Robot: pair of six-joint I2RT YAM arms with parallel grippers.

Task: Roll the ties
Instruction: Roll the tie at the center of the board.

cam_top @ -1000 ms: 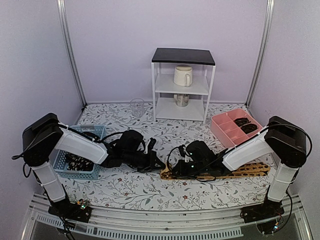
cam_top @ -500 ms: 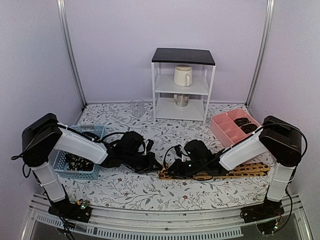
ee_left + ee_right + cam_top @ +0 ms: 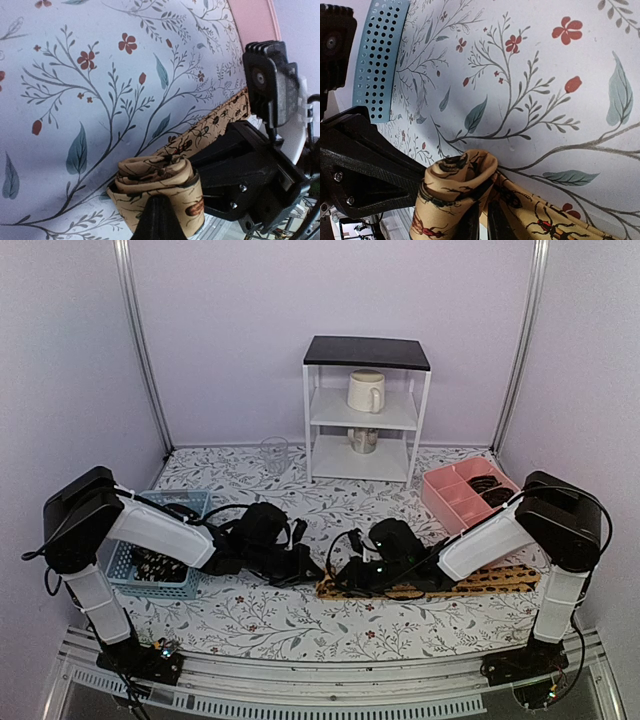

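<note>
A tan tie with a dark insect pattern is lying flat along the near right part of the tabletop, running toward the right edge. Its left end is sitting rolled into a loose coil, just right of the middle of the near edge. The left arm is reaching in low from the left, and the left jaws are pinching the coil, closed tight on its fabric. The right arm is reaching in from the right, above the flat length. The right jaws are also gripping the coil, standing narrow with fabric between them. The two sets of jaws are meeting at the coil, very near each other.

A blue basket near the left edge is holding dark ties. A pink tray near the right edge is holding dark rolls in two of its compartments. A white shelf is standing at the far edge.
</note>
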